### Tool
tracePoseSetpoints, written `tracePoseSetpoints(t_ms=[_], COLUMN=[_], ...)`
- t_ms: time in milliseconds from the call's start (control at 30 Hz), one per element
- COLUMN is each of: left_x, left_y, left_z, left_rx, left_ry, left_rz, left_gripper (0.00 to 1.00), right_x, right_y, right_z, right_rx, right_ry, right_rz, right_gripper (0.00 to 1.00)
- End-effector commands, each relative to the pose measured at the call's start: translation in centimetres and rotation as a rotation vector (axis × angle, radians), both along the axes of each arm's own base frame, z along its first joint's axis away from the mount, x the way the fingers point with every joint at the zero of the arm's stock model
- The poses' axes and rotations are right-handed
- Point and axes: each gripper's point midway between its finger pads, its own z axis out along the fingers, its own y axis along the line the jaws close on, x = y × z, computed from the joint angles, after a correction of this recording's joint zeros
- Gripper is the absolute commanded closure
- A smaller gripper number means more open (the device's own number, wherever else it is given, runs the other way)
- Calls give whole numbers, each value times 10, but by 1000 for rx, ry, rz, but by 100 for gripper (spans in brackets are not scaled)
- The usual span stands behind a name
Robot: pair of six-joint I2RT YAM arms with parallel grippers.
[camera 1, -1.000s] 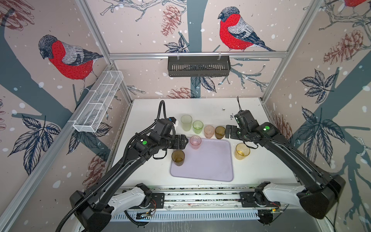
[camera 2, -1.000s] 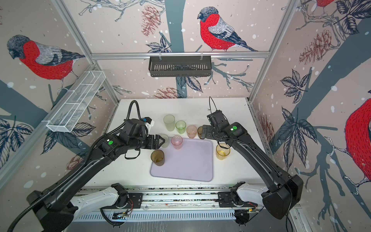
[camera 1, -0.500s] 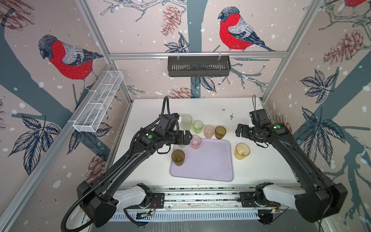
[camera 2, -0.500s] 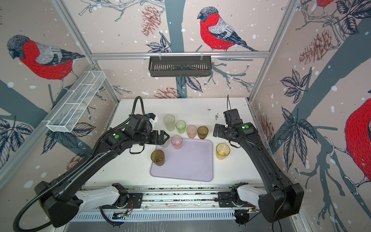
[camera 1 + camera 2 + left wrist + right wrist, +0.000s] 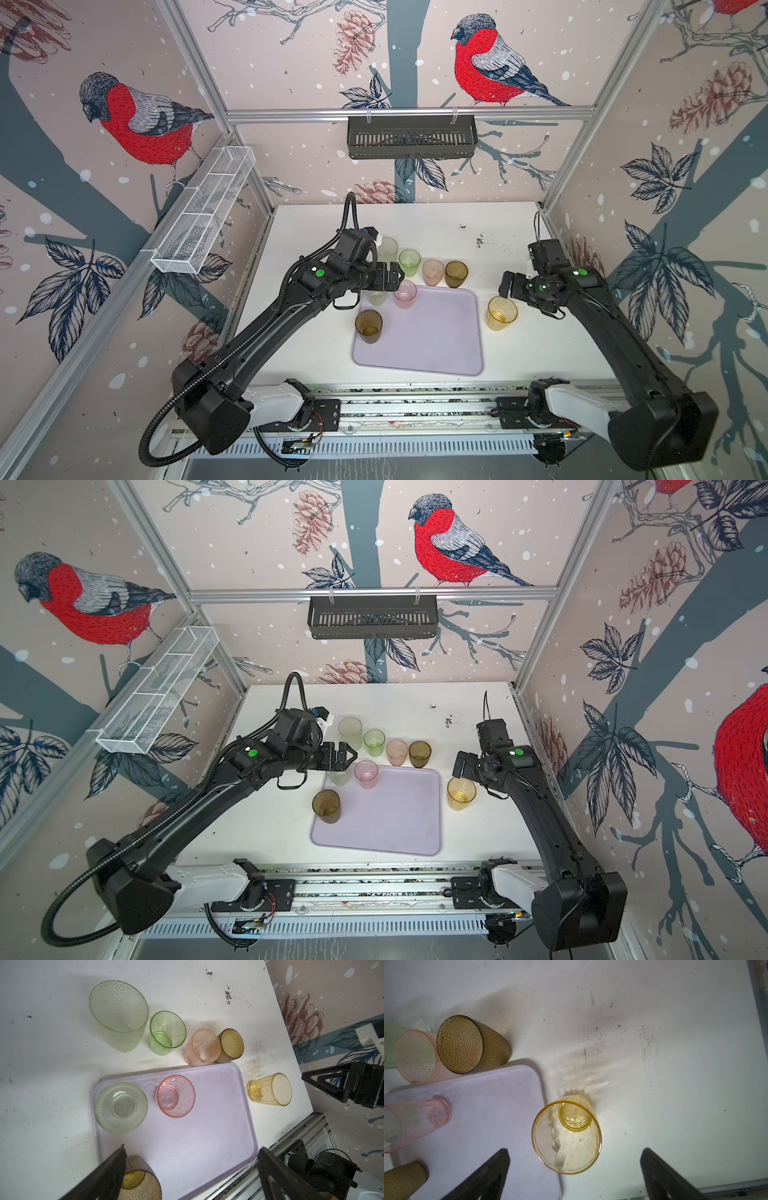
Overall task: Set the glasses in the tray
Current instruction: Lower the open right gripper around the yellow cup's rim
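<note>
Now that the left gripper (image 5: 395, 277) has spread its jaws fully and lifted, I can see what it was covering a second ago: the frosted glass (image 5: 376, 297) stands on its own in the tray's (image 5: 436, 345) far left corner. The gripper hangs empty just above that corner. I read this as a finished release.

The pink glass (image 5: 405, 294) stands just beside the frosted one, also inside the tray. The near brown glass (image 5: 368, 326) sits at the tray's left rim and looks to be inside it, so I count three in.

My right gripper (image 5: 505, 284) has pulled back from the tray's far right corner. It now hovers outside the right rim with its jaws wide and empty, and the amber glass (image 5: 502, 313) just beside that rim sits ahead of it in its wrist view. I'd take that one next.

Four glasses still wait on the table beyond the tray's far edge: the tall pale green glass (image 5: 387, 249), the bright green glass (image 5: 409, 262), the peach glass (image 5: 433, 272) and the far brown glass (image 5: 456, 273). The last two stand just beside the rim.
</note>
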Motion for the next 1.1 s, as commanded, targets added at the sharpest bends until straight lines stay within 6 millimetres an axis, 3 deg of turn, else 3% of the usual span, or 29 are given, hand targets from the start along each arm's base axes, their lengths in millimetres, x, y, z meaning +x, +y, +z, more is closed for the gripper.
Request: tracePoseSetpoints(t_ms=[0,400,633,1067], left_x=[4,-13,-19,-24], left_y=[-15,-44,-50,-49], left_z=[19,39,47,36], left_rx=[-71,-194,-222,-217], left_ry=[-64,-115,-145,-138], left_rz=[-61,-209,-256,-270], left_gripper=[2,2,2,2], right_x=[-2,-10,-10,-12], right_y=[-6,-9,-11,-10], right_z=[-2,-28,-34,-47], right_rx=[-5,31,22,34], right_ry=[6,86,102,136], right_rz=[-18,-65,-76,-98], right_gripper=[0,0,1,16])
